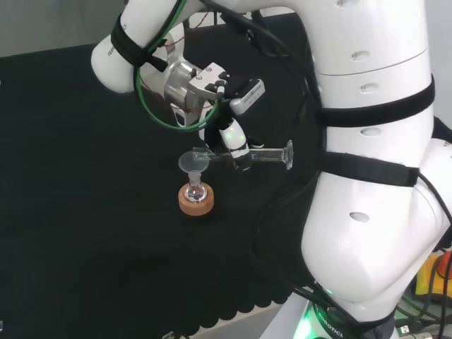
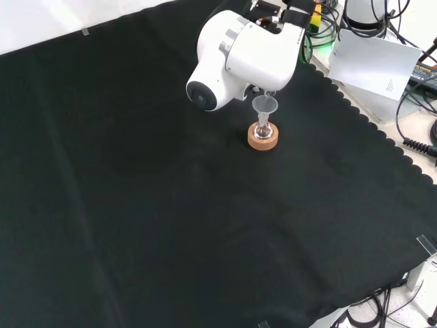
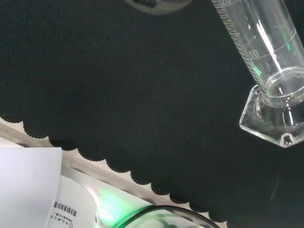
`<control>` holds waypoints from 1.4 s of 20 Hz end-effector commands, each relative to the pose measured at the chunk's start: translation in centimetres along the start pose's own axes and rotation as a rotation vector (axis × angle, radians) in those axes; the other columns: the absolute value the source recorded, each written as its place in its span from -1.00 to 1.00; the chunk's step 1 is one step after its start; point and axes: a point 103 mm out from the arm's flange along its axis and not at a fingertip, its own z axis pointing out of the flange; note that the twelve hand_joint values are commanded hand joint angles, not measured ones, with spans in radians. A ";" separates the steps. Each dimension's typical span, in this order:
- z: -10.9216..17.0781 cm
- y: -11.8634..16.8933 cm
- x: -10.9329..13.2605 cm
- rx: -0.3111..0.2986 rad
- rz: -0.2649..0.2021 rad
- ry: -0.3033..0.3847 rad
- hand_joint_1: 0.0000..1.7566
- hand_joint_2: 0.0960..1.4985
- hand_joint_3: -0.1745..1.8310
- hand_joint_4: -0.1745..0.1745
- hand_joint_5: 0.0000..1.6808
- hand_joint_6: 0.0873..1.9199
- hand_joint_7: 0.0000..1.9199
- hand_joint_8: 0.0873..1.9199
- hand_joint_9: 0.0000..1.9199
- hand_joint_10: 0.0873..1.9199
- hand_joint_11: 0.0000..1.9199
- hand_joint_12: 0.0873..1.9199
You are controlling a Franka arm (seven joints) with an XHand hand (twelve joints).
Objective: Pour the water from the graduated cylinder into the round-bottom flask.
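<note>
Black cloth covers the tabletop (image 1: 85, 212), scalloped at its near edge. Curled fingers (image 1: 235, 145) of the hand (image 1: 229, 134) clasp the graduated cylinder (image 1: 258, 157) mid-barrel, holding it above the cloth. Its long axis lies nearly level: in the head view the mouth points left over the funnel (image 1: 193, 163) in the round-bottom flask (image 1: 195, 192), which sits on a cork stand (image 1: 196, 203), and the foot points right. A drifting spout could spill past the funnel's rim, or nudge the small flask off its stand.

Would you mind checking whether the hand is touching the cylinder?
Touching: in the head view, the hand is curled round the cylinder, holding it nearly level above the cloth.
</note>
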 end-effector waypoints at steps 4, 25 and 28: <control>0.0 -0.5 -0.3 -0.106 -0.033 0.007 0.42 0.51 -0.83 -1.00 0.06 0.14 -0.03 0.13 0.53 -0.98 0.32 -0.32; 1.2 -1.6 -3.4 -0.545 -0.139 0.105 0.42 0.52 -0.82 -1.00 0.04 0.16 -0.04 0.14 0.53 -0.99 0.33 -0.33; 1.4 -1.7 -4.1 -0.595 -0.140 0.117 0.42 0.52 -0.82 -1.00 0.04 0.16 -0.04 0.15 0.53 -0.99 0.33 -0.33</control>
